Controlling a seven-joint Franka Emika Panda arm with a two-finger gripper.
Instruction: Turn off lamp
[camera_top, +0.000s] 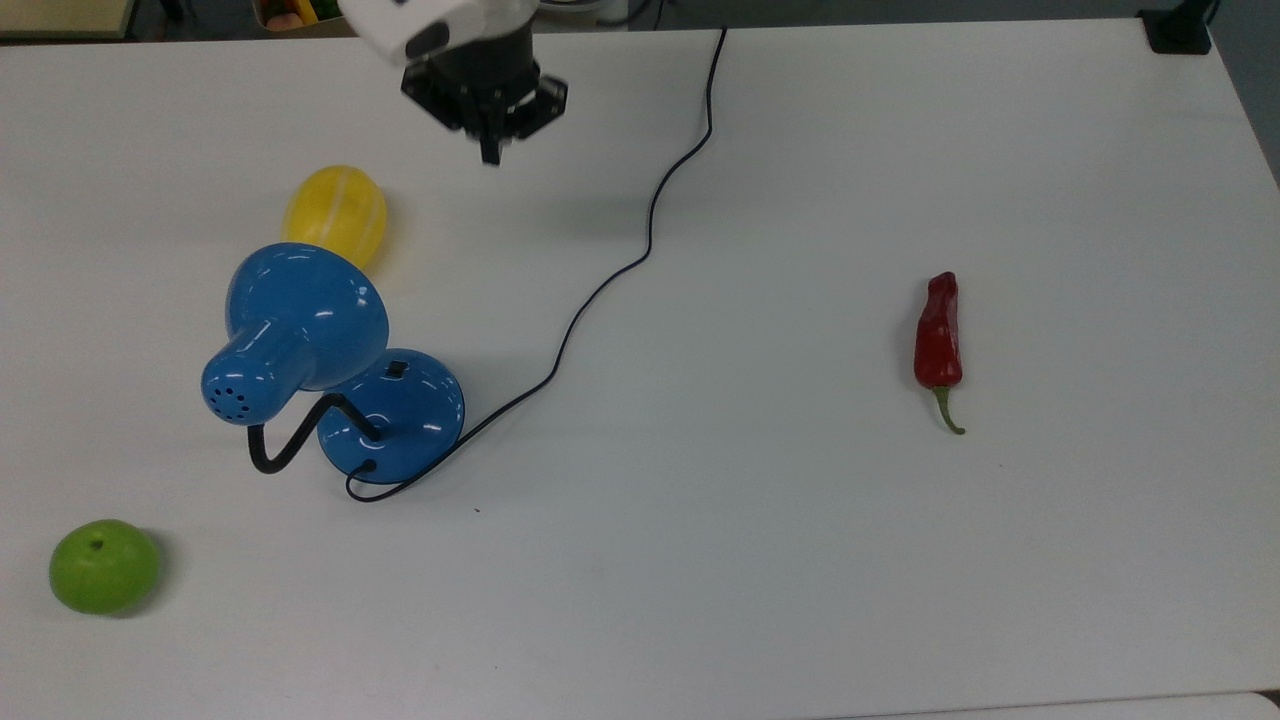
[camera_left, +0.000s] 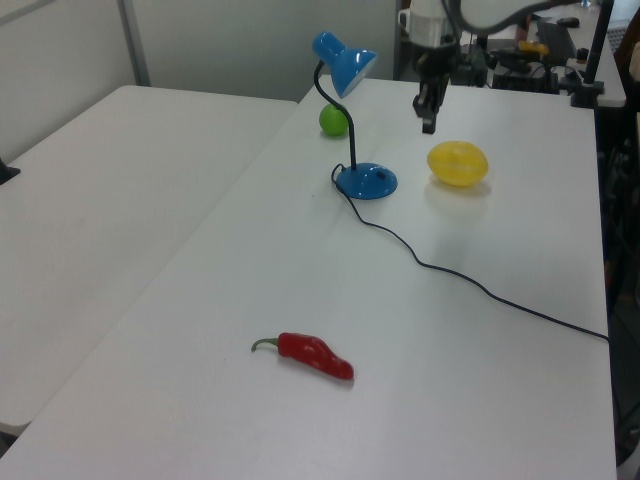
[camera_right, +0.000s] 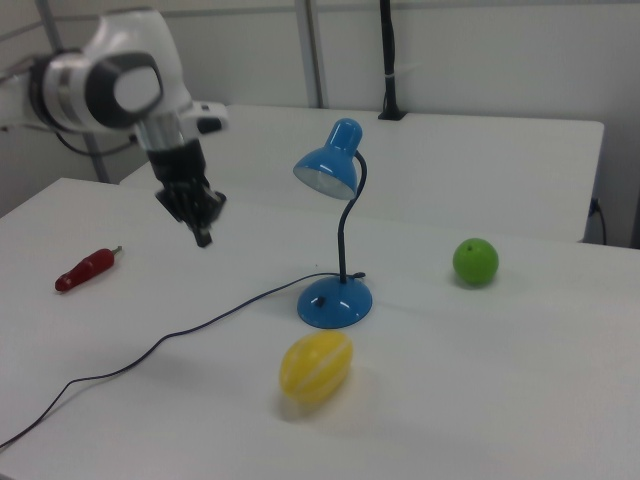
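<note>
Jaws (camera_top: 491, 150) are hanging apparently pinched together — well apart from the lamp (camera_top: 340, 370), probably because its switch (camera_top: 396, 369) is needing no further press.

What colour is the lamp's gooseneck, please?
Black; the gooseneck shows best in the right view, under the blue shade.

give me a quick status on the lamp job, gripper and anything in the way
Gripper shut, empty, raised clear of the lamp. Lamp upright, shade unlit in the right view. Yellow fruit beside the base, not blocking the switch.
</note>
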